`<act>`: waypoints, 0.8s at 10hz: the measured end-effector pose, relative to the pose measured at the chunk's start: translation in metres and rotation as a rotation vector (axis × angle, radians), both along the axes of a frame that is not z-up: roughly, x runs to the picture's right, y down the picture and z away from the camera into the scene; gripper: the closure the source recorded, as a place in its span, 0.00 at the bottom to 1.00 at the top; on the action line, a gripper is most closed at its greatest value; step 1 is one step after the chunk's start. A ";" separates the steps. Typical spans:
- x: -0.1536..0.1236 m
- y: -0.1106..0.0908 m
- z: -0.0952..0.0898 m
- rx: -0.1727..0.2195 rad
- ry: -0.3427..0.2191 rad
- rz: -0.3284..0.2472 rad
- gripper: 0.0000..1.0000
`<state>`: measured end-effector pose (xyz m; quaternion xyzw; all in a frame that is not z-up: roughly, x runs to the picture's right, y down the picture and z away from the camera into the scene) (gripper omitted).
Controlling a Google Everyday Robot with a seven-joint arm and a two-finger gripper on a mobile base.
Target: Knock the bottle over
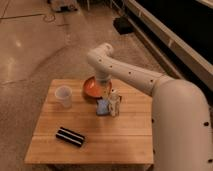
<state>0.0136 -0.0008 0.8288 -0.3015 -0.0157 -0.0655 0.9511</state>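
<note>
The bottle (115, 102) stands upright near the middle of the wooden table (125, 140), with a blue packet (103, 107) touching its left side. The gripper (104, 89) hangs well above the orange bowl (91, 87), just behind the bottle. A clear cup (63, 96) stands at the left and a dark striped box (70, 136) lies near the front edge.

dim, warm light; a soft glare patch on the speckled grey floor (20, 42); the gripper (105, 91), over the pale wooden bench (125, 135), blurs into shadow.
</note>
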 end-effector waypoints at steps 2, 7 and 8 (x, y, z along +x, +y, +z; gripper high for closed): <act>0.035 -0.003 -0.002 0.002 0.038 0.048 0.35; 0.080 -0.007 -0.019 0.040 0.164 0.125 0.35; 0.082 -0.007 -0.023 0.049 0.180 0.130 0.35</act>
